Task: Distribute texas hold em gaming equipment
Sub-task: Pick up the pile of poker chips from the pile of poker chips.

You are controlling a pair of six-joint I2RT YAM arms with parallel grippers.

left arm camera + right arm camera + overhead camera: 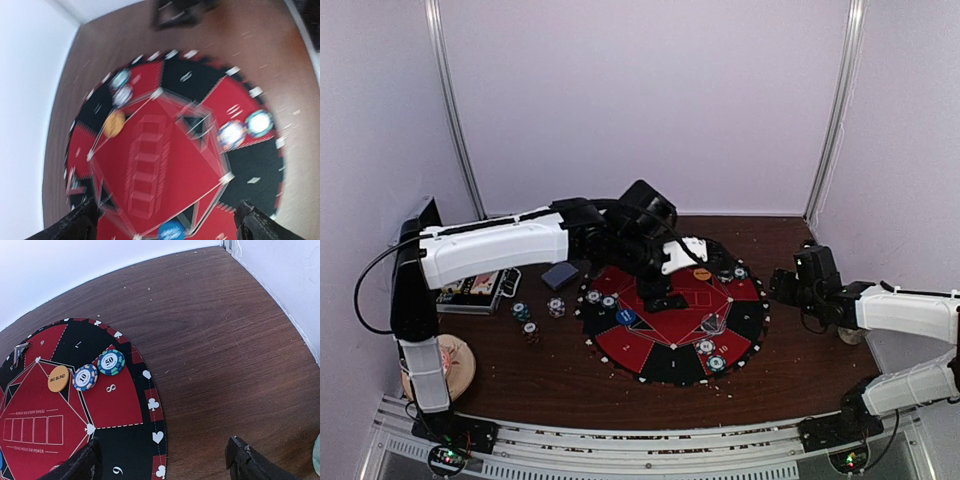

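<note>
Nearest the arm bases, two poker chips (705, 346) lie on a near red sector of the round mat (672, 372). Three more stand on the table (560, 390) left of it. Farther in, the left gripper (663, 296) hangs over the mat's red centre, jaws spread wide and empty. The right gripper (785, 287), beside the mat's right rim, gapes empty too. At the far edge an orange disc (702, 274) lies beside two chips.
</note>
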